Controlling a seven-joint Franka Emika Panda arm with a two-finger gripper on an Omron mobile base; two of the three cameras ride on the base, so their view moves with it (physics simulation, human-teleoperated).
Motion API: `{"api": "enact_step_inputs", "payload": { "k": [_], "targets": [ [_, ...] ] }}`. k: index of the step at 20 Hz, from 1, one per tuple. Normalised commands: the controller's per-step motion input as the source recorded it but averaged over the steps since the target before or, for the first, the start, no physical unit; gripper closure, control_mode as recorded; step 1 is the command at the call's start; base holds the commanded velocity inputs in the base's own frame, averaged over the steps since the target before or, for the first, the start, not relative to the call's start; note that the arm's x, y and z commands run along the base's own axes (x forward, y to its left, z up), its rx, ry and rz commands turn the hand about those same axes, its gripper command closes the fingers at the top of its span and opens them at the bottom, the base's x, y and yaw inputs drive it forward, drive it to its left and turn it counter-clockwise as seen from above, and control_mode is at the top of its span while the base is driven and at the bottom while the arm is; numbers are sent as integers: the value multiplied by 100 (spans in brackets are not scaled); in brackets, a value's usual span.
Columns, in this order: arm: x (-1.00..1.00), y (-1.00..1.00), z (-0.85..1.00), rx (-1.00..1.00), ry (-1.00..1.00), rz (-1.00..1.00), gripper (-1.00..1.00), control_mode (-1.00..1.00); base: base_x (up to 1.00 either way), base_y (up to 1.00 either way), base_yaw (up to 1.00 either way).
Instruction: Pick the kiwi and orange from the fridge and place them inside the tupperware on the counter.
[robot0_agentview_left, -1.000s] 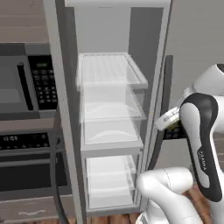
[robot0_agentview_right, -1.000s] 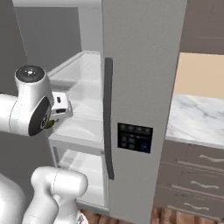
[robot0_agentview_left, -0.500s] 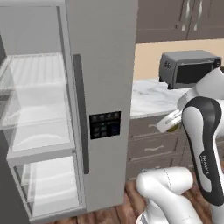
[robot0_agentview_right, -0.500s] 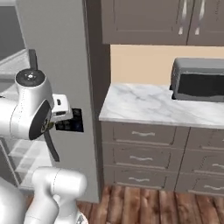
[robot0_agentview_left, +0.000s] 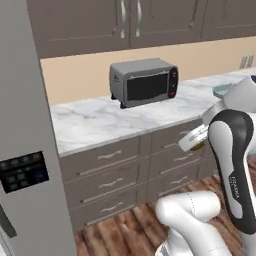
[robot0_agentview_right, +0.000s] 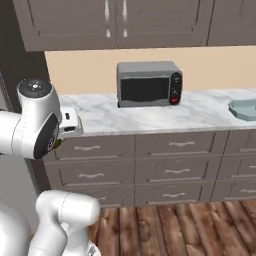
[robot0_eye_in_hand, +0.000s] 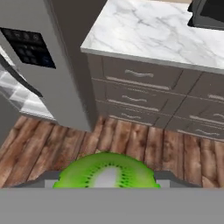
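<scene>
The kiwi (robot0_eye_in_hand: 106, 169) shows its lime-green cut face low in the hand view, held in my gripper (robot0_eye_in_hand: 107, 179), which is shut on it. In the left base view my gripper (robot0_agentview_left: 194, 142) hangs in front of the drawers, a sliver of the kiwi's olive skin (robot0_agentview_left: 198, 147) showing under the hand. The pale blue-grey tupperware (robot0_agentview_right: 244, 109) sits at the far right of the marble counter (robot0_agentview_right: 200, 114), also seen as tupperware (robot0_agentview_left: 223, 90) behind my arm. The fridge (robot0_agentview_left: 25, 150) stands at the left, fridge keypad (robot0_eye_in_hand: 28, 41) facing me. The orange is out of view.
A grey toaster oven (robot0_agentview_left: 143, 82) stands mid-counter, the same oven (robot0_agentview_right: 149, 83) to the left of the tupperware. Grey-brown drawers (robot0_agentview_right: 170, 165) with silver handles run below the slab. Wood floor (robot0_eye_in_hand: 131, 148) lies under my hand. Wall cabinets (robot0_agentview_left: 120, 20) hang above.
The whole picture has swung from the open fridge shelves to the counter, so the base has moved right. The kiwi stays in my shut gripper.
</scene>
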Motion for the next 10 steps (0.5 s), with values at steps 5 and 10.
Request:
{"api": "enact_step_inputs", "payload": {
  "k": [5, 10],
  "targets": [
    [0, 0, 0, 0, 0, 0, 100, 100, 30, -100, -39],
    [0, 0, 0, 0, 0, 0, 100, 100, 59, -100, -34]
  ]
}}
